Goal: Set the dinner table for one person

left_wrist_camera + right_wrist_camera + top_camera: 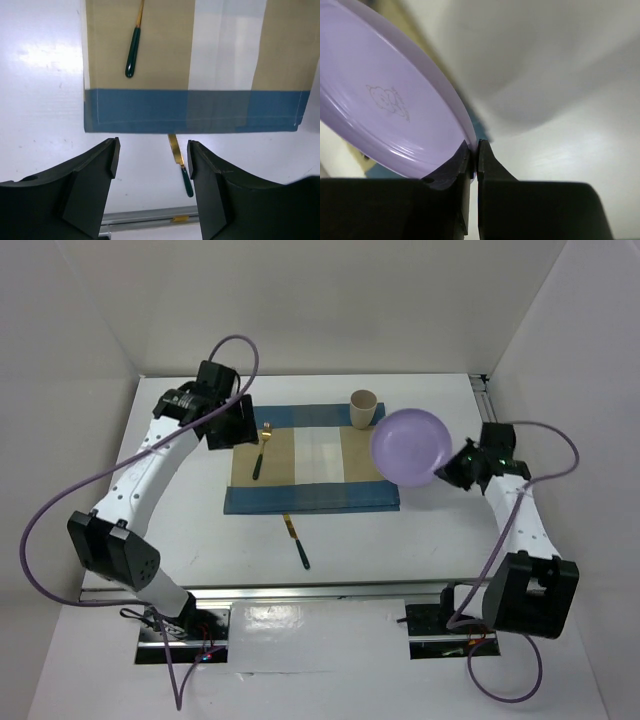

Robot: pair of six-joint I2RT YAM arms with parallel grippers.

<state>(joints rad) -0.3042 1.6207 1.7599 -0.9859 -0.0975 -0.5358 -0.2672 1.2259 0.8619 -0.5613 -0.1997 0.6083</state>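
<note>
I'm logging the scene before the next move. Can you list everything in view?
dinner table: one, white, under everything
placemat: one, blue and tan stripes, mid-table
fork: one, gold with dark green handle, on placemat's left part
knife: one, gold with green handle, on table just near of placemat
cup: one, tan, at placemat's far right edge
plate: one, lilac, tilted, held above placemat's right end
left end effector: one, black, open, holding nothing
right end effector: one, black, shut on plate's rim

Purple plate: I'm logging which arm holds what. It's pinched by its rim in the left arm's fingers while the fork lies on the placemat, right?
No. The right arm's fingers, not the left's, pinch the purple plate by its rim; the right wrist view shows it. The left arm's fingers stand open and empty. The fork does lie on the placemat.
</note>
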